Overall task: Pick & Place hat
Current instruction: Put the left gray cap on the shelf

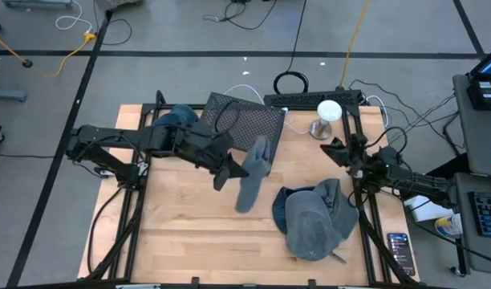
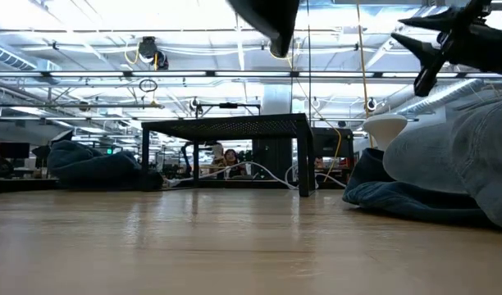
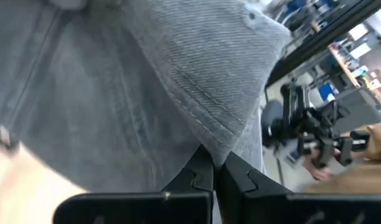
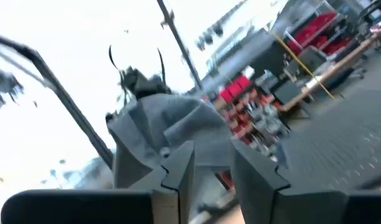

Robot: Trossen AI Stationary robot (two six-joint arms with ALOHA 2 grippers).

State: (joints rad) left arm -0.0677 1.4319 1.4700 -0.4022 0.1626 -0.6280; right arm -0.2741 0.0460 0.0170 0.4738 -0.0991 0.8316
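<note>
A grey denim hat [image 1: 253,172] hangs in the air over the middle of the table, and my left gripper [image 1: 241,165] is shut on it. In the left wrist view the cloth [image 3: 147,81] fills the picture above the closed fingers. My right gripper [image 1: 335,148] stands open and raised at the table's right side, with nothing between its fingers [image 4: 178,168]. Below it, a pile of grey and blue hats [image 1: 314,217] lies on the table near the right edge. My left gripper pinches the hat at a stitched fold of its cloth [image 3: 209,140] between the two fingers. The fingers come from the table's left, nearly level and tipped a little down. The hat droops slack below and beside them, lifted clear of the table.
A black mesh stand [image 1: 245,120] is at the far middle, with a dark blue hat [image 1: 177,116] on its left. A white lamp-like object [image 1: 330,112] and cables are at the far right. Bare wood [image 1: 197,233] lies at the near left.
</note>
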